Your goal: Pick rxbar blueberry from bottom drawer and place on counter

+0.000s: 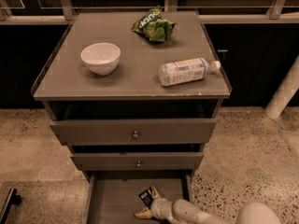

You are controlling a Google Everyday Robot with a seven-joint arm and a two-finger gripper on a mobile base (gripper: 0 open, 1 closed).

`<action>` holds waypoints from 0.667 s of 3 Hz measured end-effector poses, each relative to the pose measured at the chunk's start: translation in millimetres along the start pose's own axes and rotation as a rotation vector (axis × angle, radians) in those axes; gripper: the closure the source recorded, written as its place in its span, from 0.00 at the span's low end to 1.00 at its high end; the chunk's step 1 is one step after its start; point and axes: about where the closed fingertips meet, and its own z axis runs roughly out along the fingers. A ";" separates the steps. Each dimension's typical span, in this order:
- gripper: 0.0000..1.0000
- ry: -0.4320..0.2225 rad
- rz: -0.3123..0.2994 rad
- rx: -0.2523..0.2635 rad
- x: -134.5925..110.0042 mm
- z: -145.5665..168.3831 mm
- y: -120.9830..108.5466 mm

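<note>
The rxbar blueberry [145, 197], a small dark bar with pale lettering, lies on the grey floor of the pulled-out bottom drawer [112, 202], near its middle. My gripper [149, 203] reaches into the drawer from the lower right. It is closing, with one tan finger beyond the bar and the other finger [141, 213] on its near side, so the bar sits between them. The counter [126, 76] is the flat grey top of the cabinet above.
On the counter stand a white bowl [100, 57] at the left, a green chip bag [153, 26] at the back and a clear plastic bottle [184, 71] lying on its side at the right. Two knobbed drawers [134, 134] sit above the bottom drawer, slightly pulled out.
</note>
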 end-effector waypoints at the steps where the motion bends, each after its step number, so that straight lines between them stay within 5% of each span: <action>1: 1.00 0.000 0.000 0.000 0.0 0.0 0.0; 2: 1.00 0.000 0.000 0.000 -6.3 -4.6 0.2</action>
